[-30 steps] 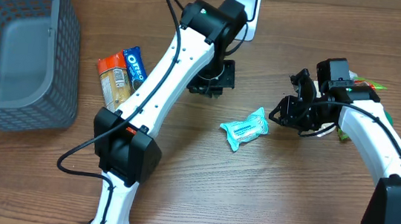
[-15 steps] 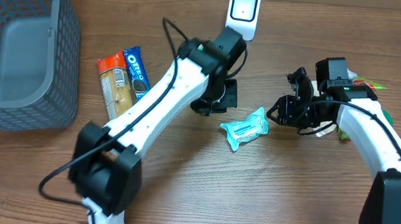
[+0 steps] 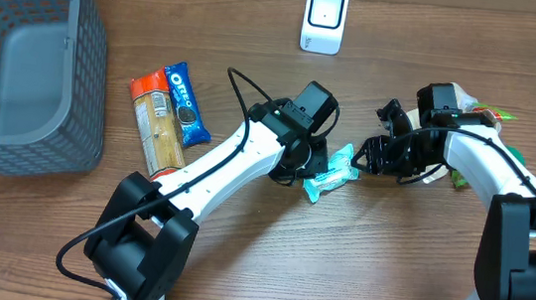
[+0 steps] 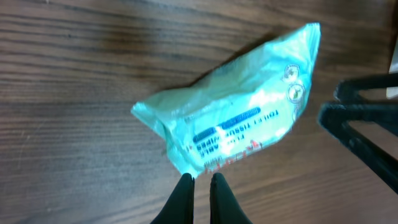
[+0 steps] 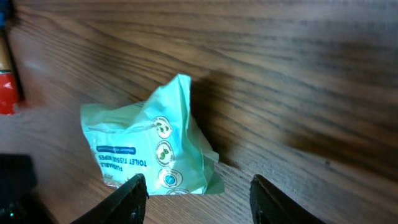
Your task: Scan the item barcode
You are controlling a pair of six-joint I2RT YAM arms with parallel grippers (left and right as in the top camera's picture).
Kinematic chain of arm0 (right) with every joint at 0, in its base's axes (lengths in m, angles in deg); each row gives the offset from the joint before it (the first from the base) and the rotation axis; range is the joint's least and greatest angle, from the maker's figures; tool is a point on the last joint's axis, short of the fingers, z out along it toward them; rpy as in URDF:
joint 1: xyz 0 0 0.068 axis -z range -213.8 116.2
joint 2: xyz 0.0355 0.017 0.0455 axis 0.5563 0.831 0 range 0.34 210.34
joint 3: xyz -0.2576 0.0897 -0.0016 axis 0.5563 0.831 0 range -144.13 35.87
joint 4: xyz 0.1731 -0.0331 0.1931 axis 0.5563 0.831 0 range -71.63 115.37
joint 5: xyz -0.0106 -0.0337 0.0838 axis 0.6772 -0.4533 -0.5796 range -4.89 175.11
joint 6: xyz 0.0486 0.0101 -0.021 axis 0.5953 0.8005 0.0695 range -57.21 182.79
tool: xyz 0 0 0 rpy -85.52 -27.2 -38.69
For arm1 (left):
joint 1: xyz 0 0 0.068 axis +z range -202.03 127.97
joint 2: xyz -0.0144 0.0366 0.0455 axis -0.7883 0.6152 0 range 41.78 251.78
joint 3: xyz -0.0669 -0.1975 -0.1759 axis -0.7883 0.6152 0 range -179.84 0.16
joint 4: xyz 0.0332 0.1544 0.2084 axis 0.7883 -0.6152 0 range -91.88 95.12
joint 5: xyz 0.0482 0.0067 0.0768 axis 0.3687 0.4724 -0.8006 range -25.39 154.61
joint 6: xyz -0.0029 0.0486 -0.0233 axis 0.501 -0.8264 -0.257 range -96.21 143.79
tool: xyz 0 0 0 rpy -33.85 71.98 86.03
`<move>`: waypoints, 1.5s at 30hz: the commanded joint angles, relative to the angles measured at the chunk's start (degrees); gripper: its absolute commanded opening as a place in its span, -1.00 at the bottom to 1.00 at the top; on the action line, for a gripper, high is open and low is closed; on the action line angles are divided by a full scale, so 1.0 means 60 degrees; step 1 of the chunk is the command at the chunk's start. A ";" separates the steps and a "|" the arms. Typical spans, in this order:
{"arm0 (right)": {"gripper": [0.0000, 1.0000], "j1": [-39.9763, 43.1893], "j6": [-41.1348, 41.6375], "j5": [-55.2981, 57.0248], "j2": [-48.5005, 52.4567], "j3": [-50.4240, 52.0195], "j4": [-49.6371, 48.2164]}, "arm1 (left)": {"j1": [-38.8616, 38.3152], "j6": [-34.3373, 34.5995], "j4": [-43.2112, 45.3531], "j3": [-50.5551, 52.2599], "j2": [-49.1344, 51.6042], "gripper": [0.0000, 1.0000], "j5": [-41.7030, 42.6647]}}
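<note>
Left end effector (image 4: pixel 199 190) is clenched, tips right at the near corner of the teal wipes packet (image 4: pixel 236 124). Right end effector (image 5: pixel 199 199) is released, fingers spread just beside the packet's other end. Packet lies on the desk (image 3: pixel 336 267) between both arms, well apart from the white scanner (image 3: pixel 324 19).

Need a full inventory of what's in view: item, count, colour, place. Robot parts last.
basket: 1, grey, far left of the table
cookie pack: 1, blue, right of the basket
snack pack: 1, orange and tan, lying along the cookie pack's left side
scanner: 1, white, top centre
wipes packet: 1, teal, centre, between the two grippers
green packets: count unclear, far right, mostly hidden by the right arm
table: 1, brown wood
left gripper: 1, black, shut, at the wipes packet's corner
right gripper: 1, black, open, facing the wipes packet
</note>
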 commanded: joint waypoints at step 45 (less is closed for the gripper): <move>-0.02 -0.1147 0.0328 -0.1636 0.1137 0.0535 -0.2313 | 0.0055 0.0386 0.1264 0.1504 -0.0127 -0.91 -0.0215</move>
